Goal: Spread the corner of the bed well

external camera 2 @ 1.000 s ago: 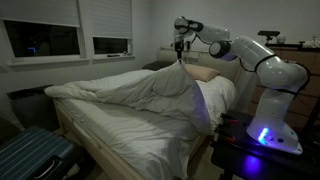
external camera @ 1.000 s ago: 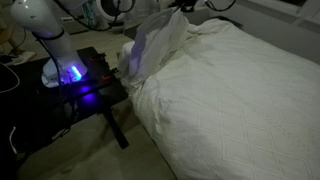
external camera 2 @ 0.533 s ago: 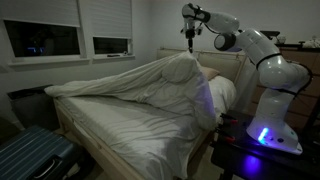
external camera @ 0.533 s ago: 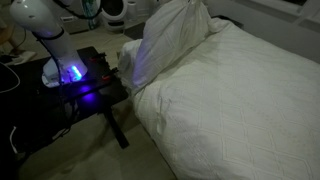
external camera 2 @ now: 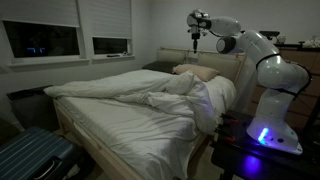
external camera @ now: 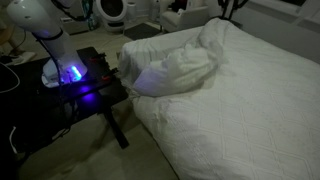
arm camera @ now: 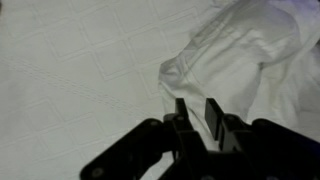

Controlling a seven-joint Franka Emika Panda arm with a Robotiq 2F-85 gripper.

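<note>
Thick white puffy duvet corner (external camera: 175, 68) lay bunched on the large white quilted bed (external camera: 245, 115), unspread. Black claw (arm camera: 196, 106) overhead: jaws slightly parted, empty.

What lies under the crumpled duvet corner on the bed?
The corner rests bunched on the bed, on its white quilted cover; whatever lies beneath the heap is hidden.

In an exterior view: cam high, close, looks down on the bed (external camera: 240, 110) side, robot base (external camera: 55, 65) at left. In an exterior view: farther back, level, faces the windows (external camera 2: 45, 40) across it. Both share bed and base. Wrist view — straight down, near the bed, gripper (arm camera: 197, 108) at bottom.
</note>
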